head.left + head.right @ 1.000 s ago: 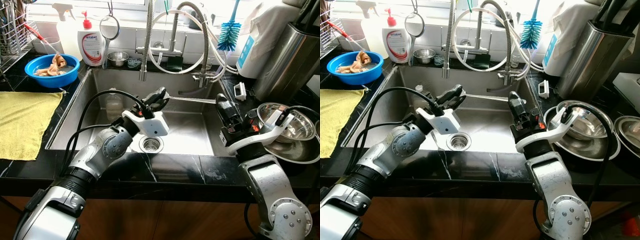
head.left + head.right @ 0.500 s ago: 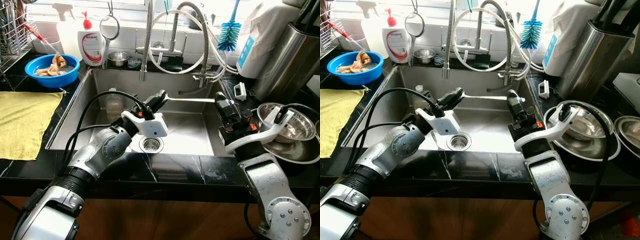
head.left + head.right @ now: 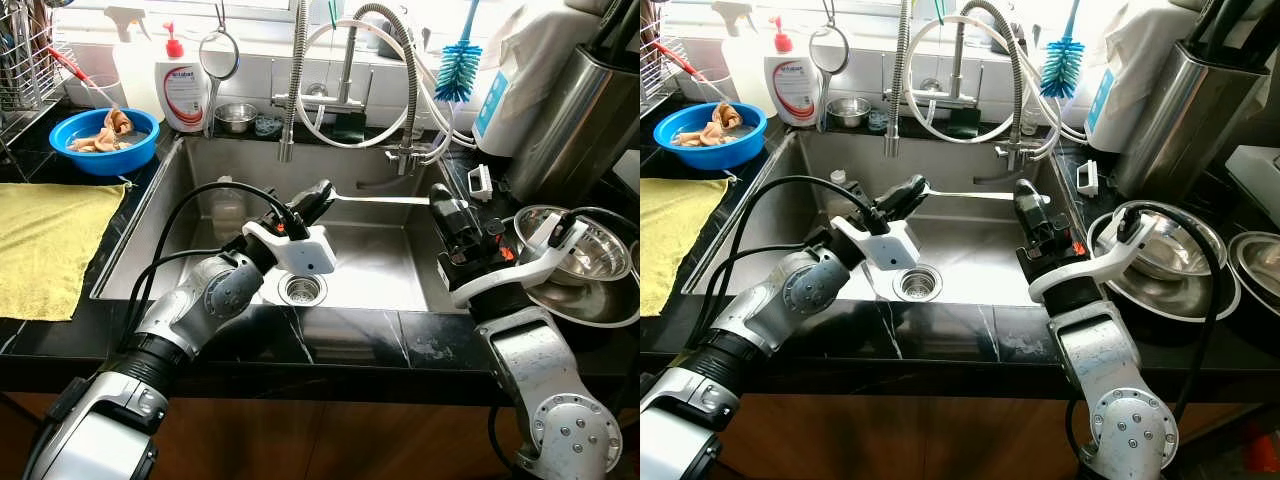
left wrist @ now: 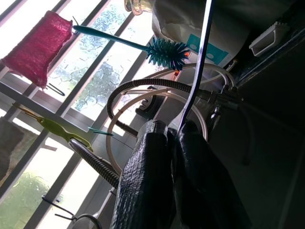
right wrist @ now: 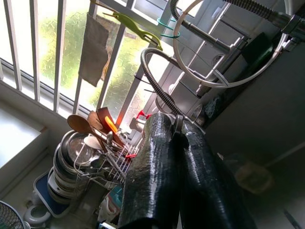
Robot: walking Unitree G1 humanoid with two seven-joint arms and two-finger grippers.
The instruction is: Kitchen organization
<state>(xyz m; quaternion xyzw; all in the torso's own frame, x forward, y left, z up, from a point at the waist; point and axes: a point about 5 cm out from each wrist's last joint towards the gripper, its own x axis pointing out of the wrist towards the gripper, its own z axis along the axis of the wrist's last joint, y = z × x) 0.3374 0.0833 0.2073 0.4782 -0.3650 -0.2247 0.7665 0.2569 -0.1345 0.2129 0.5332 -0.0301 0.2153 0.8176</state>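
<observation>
a long thin steel utensil handle (image 3: 385,199) lies level above the stainless steel sink (image 3: 385,262), spanning from one gripper to the other; what kind of utensil it is cannot be told. the left gripper (image 3: 318,195), at the end of the silver left arm reaching over the basin, has its two black fingers (image 4: 157,167) closed on one end of the handle — the left wrist view shows the thin metal strip pinched between them and running away toward the right gripper. the right gripper (image 3: 441,204) stands at the sink's right edge with its fingers pressed together on the other end; in the right wrist view a small bit of metal (image 5: 177,125) shows at the tips of the closed fingers.

below the handle sits the round drain strainer (image 3: 301,289). on the black counter to the left are a yellow cloth (image 3: 45,243) and a blue plastic bowl (image 3: 104,139) holding pale scraps in water. a white soap bottle with a red pump (image 3: 184,88) stands behind the sink, beside a coiled spring faucet (image 3: 294,80). a teal bottle brush (image 3: 460,66) hangs to the right — near it, a steel mixing bowl (image 3: 580,250) rests on the right counter
</observation>
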